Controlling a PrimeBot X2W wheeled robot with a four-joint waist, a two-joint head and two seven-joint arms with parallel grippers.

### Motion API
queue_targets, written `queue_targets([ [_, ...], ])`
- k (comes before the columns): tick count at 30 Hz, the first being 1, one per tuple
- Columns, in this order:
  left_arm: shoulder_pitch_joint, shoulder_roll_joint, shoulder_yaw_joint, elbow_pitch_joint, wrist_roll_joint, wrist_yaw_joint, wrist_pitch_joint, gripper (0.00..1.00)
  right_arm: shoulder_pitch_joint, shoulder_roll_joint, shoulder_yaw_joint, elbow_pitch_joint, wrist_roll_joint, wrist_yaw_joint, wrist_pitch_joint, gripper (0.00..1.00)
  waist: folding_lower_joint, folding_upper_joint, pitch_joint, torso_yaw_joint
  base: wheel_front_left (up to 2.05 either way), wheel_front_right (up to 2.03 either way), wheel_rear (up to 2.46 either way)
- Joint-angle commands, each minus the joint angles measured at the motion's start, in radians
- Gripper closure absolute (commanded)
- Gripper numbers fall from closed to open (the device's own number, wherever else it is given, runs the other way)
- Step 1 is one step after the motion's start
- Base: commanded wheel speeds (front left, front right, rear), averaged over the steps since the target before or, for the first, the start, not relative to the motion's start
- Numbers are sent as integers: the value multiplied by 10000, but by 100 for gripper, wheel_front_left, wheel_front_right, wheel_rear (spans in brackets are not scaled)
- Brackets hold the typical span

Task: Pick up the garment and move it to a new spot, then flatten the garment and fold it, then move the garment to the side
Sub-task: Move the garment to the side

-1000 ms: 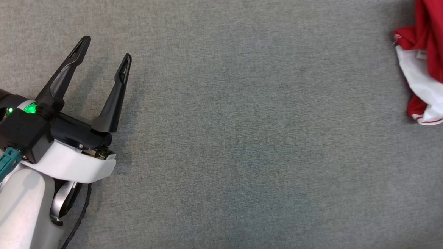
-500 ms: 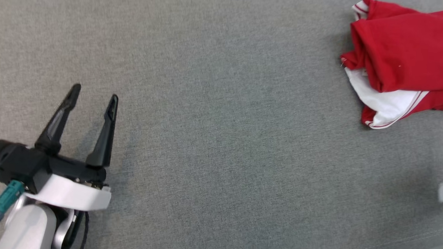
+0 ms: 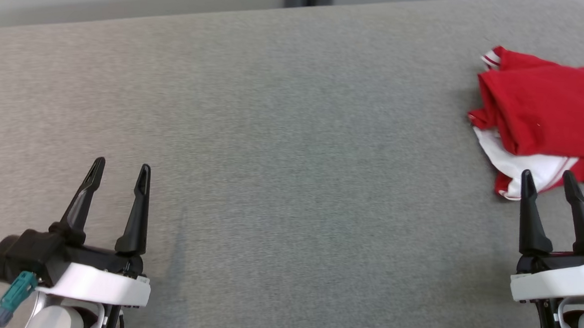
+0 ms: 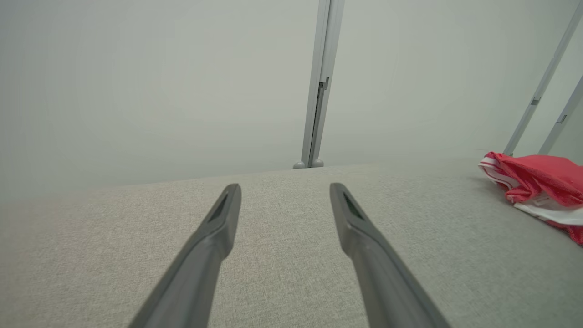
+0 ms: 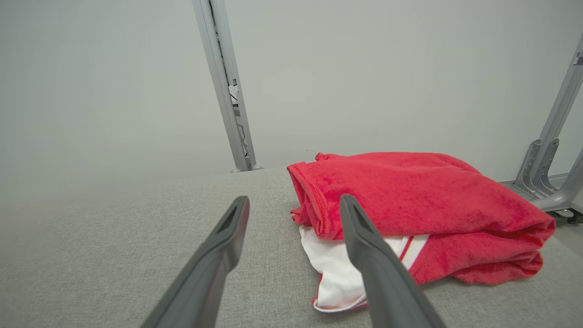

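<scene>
Count: one garment point(image 3: 539, 117), red and white. Two grippers: one left gripper point(image 3: 122, 163), one right gripper point(image 3: 547, 172). Dark fingers point(image 3: 83, 198): two on each, four in all. One grey table point(image 3: 293, 134).

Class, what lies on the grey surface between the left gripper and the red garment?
Nothing: in the head view, only bare grey surface runs from the left gripper to the red garment.

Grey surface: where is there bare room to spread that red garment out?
The wide middle of the grey surface, between the left gripper and the red garment, lies bare. It is crowded at the far right, where the right gripper sits by the garment.
</scene>
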Motion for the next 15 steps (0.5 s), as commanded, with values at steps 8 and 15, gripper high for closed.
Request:
queue_targets([
  [8,757,-169,238,302,-231,329,-172,0,530,202,350,-703,-385,0,583,0,0,-1,-985,1385,0,0,0],
  [15,1388,-164,434,437,-372,515,-217,0,885,234,503,-940,-542,0,924,0,0,-1,-1548,1837,0,0,0],
])
